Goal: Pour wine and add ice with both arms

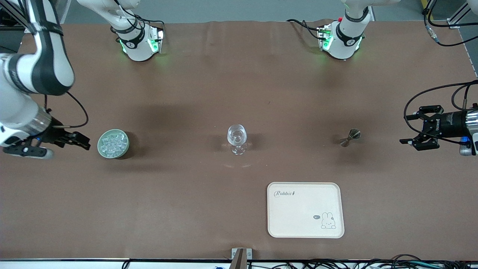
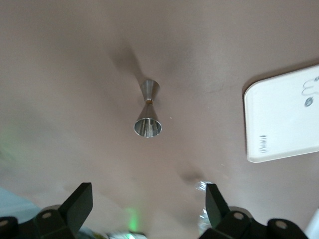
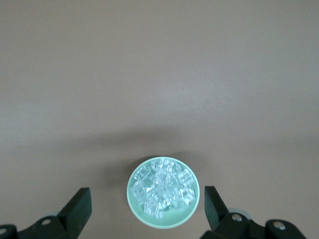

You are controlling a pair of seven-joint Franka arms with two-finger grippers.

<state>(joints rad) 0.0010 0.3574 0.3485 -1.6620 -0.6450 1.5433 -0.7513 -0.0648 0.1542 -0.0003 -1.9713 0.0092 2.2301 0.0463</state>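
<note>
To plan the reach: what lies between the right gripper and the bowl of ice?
Nothing: the front view shows bare tablecloth between the open right gripper and the bowl of ice.

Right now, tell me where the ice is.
The ice sits heaped in a pale green bowl toward the right arm's end of the table, level with the wine glass mid-table, with the open right gripper just beside the bowl.

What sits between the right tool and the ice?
Nothing visible. The right tool, open, is beside the green bowl holding the ice; only bare table separates them, and nothing covers the bowl.
</note>
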